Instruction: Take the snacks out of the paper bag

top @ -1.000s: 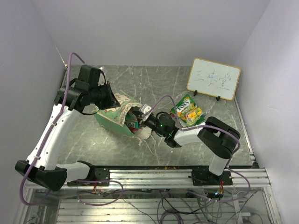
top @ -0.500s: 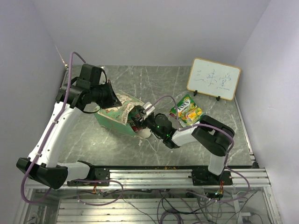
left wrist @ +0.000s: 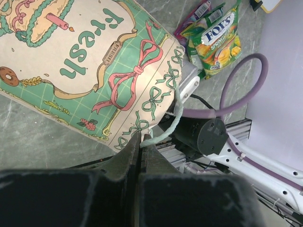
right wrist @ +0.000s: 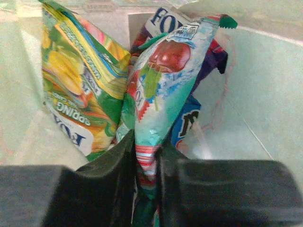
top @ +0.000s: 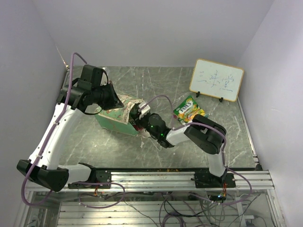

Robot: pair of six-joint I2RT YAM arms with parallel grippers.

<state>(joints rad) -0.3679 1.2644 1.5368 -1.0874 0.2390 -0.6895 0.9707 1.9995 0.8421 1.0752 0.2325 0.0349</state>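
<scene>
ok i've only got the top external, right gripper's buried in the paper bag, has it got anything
observer: yes, the right wrist view shows the right gripper pinched on the end of a teal packet inside the paper bag.
operator: anything else in there
observer: a green-yellow packet beside it, a purple-blue packet behind.
operator: and the left arm
observer: the left gripper is shut on the paper bag's cord handle.

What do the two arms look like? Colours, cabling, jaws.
They match. The left arm and right arm both have glossy white link shells with black joint housings. A lilac cable runs loosely along the outside of each arm. The jaws are matte black and blocky in both wrist views. No markings are legible on either arm.
</scene>
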